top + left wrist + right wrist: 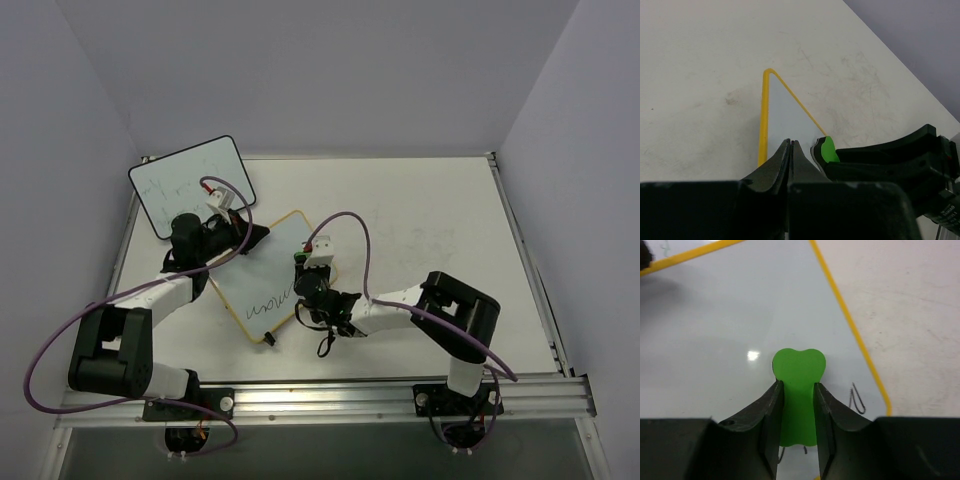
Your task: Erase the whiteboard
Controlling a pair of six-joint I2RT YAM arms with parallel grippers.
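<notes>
The whiteboard (283, 248), with a yellow frame, lies flat and slanted on the table's middle. Its far half is white; black scribbles (268, 300) run along its near part. My left gripper (258, 237) is shut with nothing between its fingers, and its tips (791, 143) hover over the board's (785, 112) left edge. My right gripper (300, 283) is shut on a green eraser (799, 365), which is held above the board (740, 315). A few pen strokes (857, 400) show near the board's corner. In the left wrist view the eraser (828, 150) sits just right of my left fingers.
A second board with a black frame (190, 185) leans at the back left, partly off the table. The grey walls close in on three sides. The white table (430, 220) stretches to the right of the arms.
</notes>
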